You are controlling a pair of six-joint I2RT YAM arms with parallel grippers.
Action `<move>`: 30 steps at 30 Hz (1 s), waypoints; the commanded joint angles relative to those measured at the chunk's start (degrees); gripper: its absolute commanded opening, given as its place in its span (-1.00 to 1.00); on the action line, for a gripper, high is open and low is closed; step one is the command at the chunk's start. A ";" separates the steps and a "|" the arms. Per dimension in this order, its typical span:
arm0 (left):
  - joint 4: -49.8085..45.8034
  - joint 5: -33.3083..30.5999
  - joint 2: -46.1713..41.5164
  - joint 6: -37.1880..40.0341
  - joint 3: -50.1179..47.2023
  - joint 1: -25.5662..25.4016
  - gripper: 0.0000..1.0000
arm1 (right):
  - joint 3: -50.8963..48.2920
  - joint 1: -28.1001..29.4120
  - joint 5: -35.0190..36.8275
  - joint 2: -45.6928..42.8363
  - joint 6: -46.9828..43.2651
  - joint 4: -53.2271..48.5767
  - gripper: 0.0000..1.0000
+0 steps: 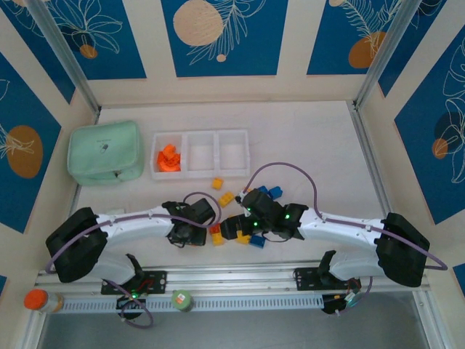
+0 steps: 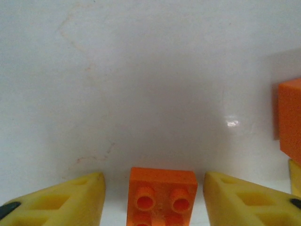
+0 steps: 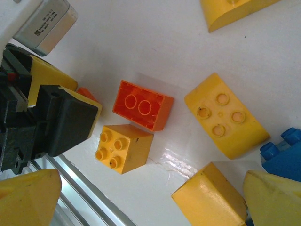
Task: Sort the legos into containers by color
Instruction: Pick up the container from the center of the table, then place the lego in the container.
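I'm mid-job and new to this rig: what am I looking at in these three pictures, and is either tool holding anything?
Two robot arms sit at the near edge of the table. One picture looks down from above; the others come from a camera on each wrist. The white tray has orange bricks in its left compartment, beside a green pouch. Loose bricks lie between the arms. The left tool is open around an orange brick, gaps either side. The right tool is open above yellow bricks, holding nothing.
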 commanded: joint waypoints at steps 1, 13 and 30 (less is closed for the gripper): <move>1.10 -1.12 0.90 -1.08 -1.64 -0.69 0.10 | -0.87 -0.44 0.40 -0.72 0.58 0.55 0.98; 0.29 -2.69 0.75 -1.26 -2.57 -0.63 -0.32 | -1.22 -1.54 -0.56 -0.87 0.49 1.29 0.98; -7.56 -9.52 -10.59 6.99 6.56 8.00 -0.44 | 3.65 -6.25 -2.20 -0.93 -3.56 1.26 0.98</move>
